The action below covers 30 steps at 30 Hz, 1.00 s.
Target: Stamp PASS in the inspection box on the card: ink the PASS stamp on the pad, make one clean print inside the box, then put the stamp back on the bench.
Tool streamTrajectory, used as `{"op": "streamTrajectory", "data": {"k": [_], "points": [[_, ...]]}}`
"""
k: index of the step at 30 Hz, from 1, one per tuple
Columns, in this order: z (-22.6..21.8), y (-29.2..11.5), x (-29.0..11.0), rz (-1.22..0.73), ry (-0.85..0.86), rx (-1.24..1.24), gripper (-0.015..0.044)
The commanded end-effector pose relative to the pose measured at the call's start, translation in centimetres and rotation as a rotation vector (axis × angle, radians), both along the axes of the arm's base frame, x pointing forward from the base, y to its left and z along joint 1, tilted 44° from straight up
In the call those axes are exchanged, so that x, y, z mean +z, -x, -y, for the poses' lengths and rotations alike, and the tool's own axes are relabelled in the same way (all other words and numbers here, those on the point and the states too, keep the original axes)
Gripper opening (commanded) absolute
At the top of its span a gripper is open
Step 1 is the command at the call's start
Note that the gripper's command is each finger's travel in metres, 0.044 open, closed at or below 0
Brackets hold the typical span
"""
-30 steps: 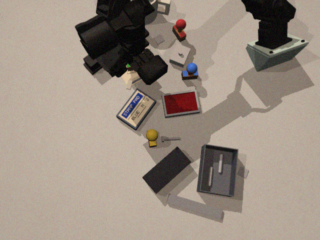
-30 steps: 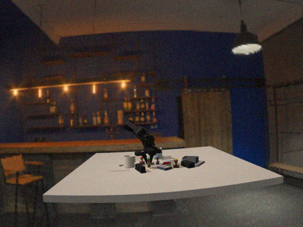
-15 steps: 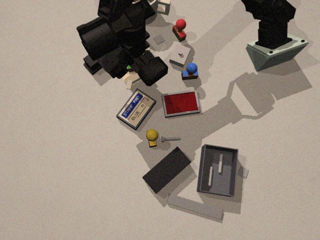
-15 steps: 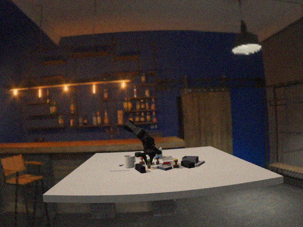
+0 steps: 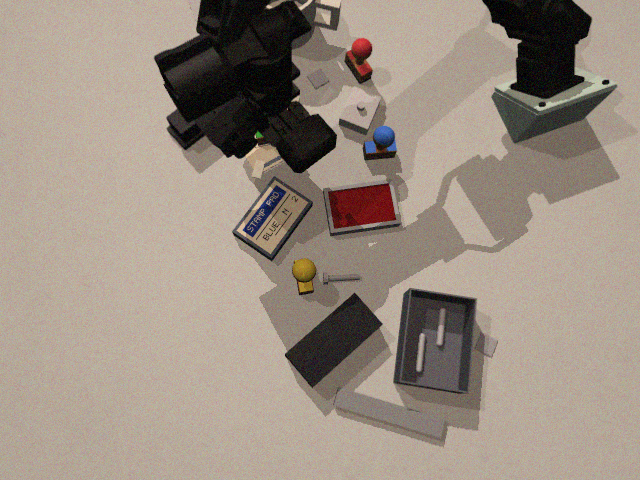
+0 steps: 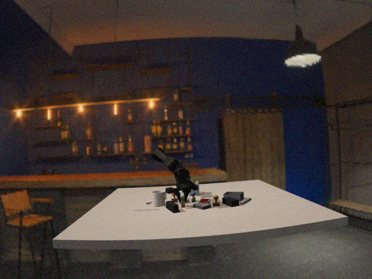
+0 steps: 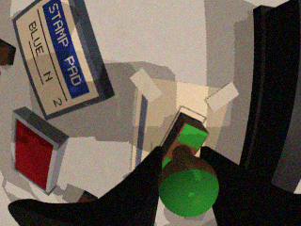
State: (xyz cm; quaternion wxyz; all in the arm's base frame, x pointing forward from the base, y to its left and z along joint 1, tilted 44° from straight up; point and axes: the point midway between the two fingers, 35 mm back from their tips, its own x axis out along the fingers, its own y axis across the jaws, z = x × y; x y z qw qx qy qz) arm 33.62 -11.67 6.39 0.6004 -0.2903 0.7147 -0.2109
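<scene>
My gripper (image 7: 181, 152) (image 6: 182, 200) is shut on the green-knobbed stamp (image 7: 188, 193) (image 5: 258, 135) (image 6: 182, 197). The stamp is upright over the cream card (image 7: 188, 91) (image 5: 256, 155), with its base inside the outlined box (image 7: 194, 112). Whether the base touches the card cannot be told; the stamp's underside and most of the box are hidden. The arm covers part of the card in the top view. The open red ink pad (image 5: 361, 205) (image 7: 34, 155) lies beside a flat case (image 5: 272, 218) (image 7: 61, 56) marked STAMP PAD BLUE N 2.
Red (image 5: 361, 49), blue (image 5: 383, 136) and yellow (image 5: 303, 270) stamps stand around the pad. A black block (image 6: 172, 206) (image 7: 273, 94) stands beside the card. Another black block (image 5: 333, 341), a grey tray (image 5: 452, 361), a bar (image 5: 390, 413) and a white mug (image 6: 158, 199) are farther off.
</scene>
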Motion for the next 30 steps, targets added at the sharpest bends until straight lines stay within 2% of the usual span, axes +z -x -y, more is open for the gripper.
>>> {"op": "streamTrajectory", "data": {"k": [1, 30], "points": [[0.12, 0.0, -0.04, -0.001, 0.004, 0.003, 0.0], [0.29, 0.03, -0.22, -0.001, 0.004, 0.003, 0.0]]}}
